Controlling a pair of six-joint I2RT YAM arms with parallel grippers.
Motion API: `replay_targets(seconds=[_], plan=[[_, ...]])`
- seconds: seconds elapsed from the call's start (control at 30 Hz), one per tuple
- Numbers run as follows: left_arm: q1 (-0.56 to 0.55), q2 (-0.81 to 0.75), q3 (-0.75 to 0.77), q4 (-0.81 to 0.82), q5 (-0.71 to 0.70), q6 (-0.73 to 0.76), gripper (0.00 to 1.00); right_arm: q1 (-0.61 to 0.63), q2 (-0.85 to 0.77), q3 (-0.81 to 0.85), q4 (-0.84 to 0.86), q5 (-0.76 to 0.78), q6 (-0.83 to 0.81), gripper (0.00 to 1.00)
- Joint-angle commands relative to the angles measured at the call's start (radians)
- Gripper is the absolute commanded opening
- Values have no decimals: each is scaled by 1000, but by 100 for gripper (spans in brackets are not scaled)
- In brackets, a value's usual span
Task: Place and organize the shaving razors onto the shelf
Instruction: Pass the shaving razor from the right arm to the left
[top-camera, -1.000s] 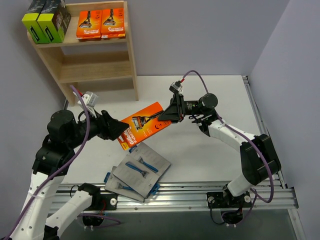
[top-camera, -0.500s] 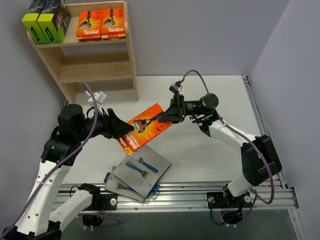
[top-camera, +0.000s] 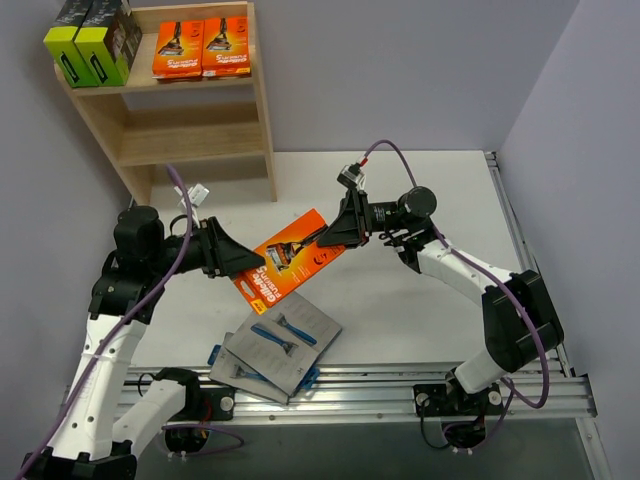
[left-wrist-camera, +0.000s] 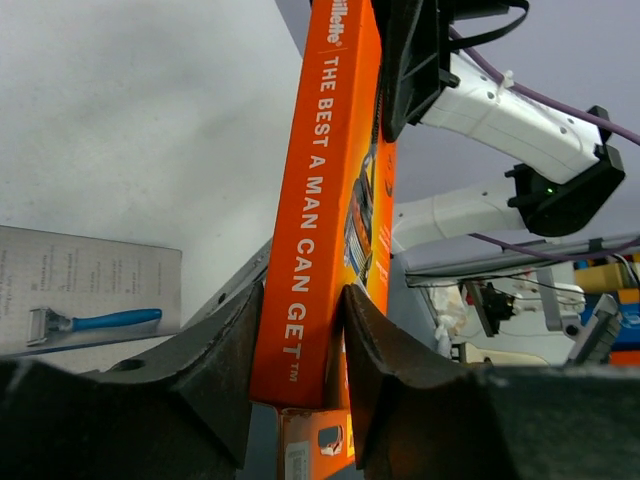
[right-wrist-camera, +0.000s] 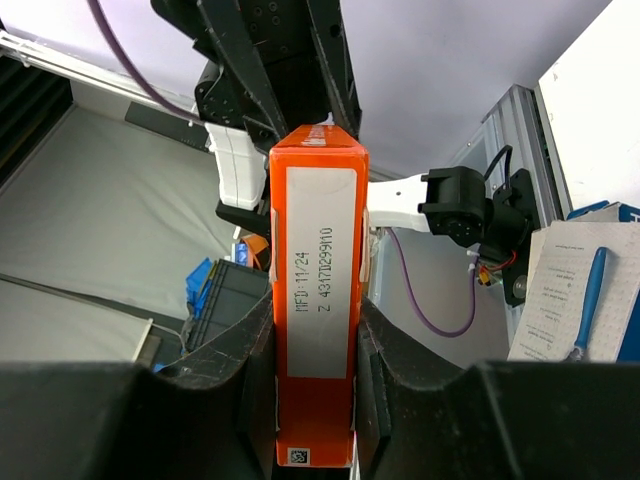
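Orange and flat, one razor pack (top-camera: 294, 254) hangs tilted above the table (top-camera: 420, 180), pinched at one end — the left tool (top-camera: 248, 264) still closing around its 8 o'clock end, the right tool (top-camera: 336, 231) clamped on its 2 o'clock end. Grey cards (top-camera: 285, 340) lie stacked at its 6 o'clock. The shelf (top-camera: 262, 110) stands at 11 o'clock — two orange packs (top-camera: 201, 47) and lime-sided black boxes (top-camera: 92, 42) on its top tier.
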Motion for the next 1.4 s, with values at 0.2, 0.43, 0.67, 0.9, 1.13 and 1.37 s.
replay_targets(seconds=[0.2,0.43,0.67,0.9,1.13,1.37], plan=[[38,0,-37,83,167,-51,39,-21,-74,61,633,-21,2,0],[38,-2,-56,78,181,-50,43,-43,-71,68,610,-24,-19,0],[38,-20,-85,73,177,-42,43,-66,-80,65,579,-24,-45,0],[41,-15,-90,89,174,-34,23,-61,-84,52,573,-23,-50,0],[66,-11,-91,198,177,-94,2,-67,-114,33,409,-20,-184,16],[124,38,11,155,125,-36,2,-106,-155,270,-1084,312,-1303,58]])
